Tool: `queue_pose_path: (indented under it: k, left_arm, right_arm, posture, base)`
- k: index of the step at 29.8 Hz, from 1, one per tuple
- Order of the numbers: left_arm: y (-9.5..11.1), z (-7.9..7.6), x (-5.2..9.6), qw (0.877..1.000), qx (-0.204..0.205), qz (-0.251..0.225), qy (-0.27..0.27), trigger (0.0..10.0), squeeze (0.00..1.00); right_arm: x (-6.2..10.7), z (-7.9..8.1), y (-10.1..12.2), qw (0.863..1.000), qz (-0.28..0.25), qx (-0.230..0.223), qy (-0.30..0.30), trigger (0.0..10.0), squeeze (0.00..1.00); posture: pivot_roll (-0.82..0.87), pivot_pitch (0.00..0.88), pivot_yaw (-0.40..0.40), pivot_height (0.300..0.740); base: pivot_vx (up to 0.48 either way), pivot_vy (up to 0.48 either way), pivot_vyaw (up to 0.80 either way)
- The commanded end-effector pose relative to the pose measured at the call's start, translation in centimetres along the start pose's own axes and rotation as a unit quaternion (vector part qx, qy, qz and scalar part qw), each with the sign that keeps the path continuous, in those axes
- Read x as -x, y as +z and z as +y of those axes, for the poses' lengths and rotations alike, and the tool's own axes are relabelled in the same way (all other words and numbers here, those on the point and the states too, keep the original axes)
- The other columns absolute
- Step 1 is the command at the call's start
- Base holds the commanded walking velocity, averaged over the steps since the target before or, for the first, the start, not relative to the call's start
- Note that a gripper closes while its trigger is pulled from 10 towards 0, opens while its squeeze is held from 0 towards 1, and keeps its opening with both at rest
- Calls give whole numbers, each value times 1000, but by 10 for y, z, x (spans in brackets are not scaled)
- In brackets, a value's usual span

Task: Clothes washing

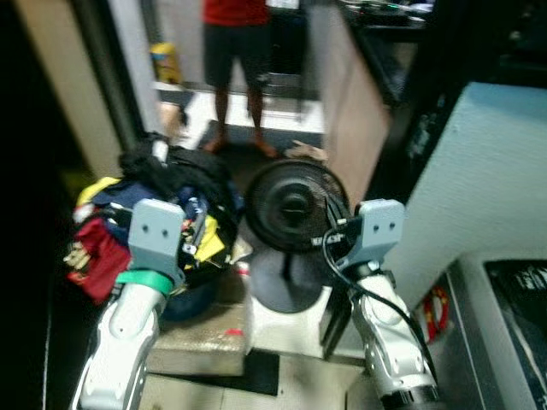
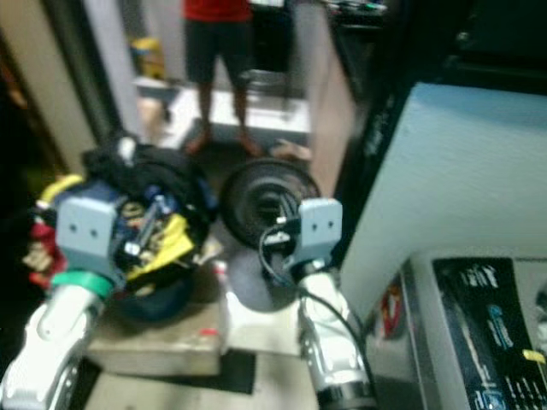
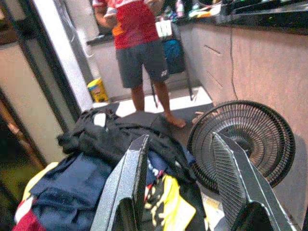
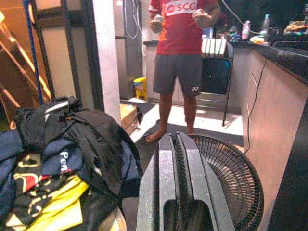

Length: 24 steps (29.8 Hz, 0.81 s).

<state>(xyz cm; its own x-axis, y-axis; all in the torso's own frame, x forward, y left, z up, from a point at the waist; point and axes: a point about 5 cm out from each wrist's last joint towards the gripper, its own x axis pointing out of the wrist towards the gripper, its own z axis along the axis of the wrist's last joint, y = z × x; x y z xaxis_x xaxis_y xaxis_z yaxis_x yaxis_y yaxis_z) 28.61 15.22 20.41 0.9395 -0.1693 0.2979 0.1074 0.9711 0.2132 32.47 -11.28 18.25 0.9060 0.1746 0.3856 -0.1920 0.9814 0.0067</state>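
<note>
A heap of clothes (image 1: pixel 162 192), black, navy, yellow and red, is piled in a dark blue tub at the left. My left gripper (image 3: pixel 179 138) is open and hovers over the near side of the heap with nothing between its fingers. The left wrist block (image 1: pixel 156 231) stands in front of the pile. My right gripper (image 4: pixel 172 138) is shut and empty, and it points at a black floor fan (image 1: pixel 291 205). A pale washing machine (image 1: pixel 479 188) stands at the right, with its dark control panel (image 1: pixel 521 299) close by me.
A person (image 1: pixel 235 51) in a red shirt and dark shorts stands barefoot at the back. The fan sits between the clothes and the machine. A counter wall (image 1: pixel 350 111) runs along the right and a dark door frame (image 1: pixel 107 77) stands at the left. A low slab (image 1: pixel 197 346) lies below the pile.
</note>
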Motion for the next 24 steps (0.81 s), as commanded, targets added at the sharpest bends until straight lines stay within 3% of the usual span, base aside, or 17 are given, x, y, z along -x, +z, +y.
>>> queue_pose_path:
  k: [1,8,18,24]
  left_arm:
    - [-7,1,2,1000,-4,19,2,10000,0]
    - [-7,1,2,1000,-6,17,3,10000,0]
    - [-7,1,2,1000,-8,14,3,10000,0]
    - [-7,1,2,1000,-8,15,3,10000,0]
  right_arm:
    - [2,-2,-3,1000,8,-2,-4,10000,0]
    - [1,-1,-3,1000,7,-3,-3,10000,0]
    - [2,1,-2,1000,3,-9,1,10000,0]
    - [1,0,-3,1000,7,-4,0,10000,0]
  posture:
    - [83,23,-17,740]
    - [83,22,-17,740]
    - [83,21,-16,740]
    - [83,21,-16,740]
  base:
    - [0,0,775]
    - [0,0,771]
    - [454,0,0]
    - [464,0,785]
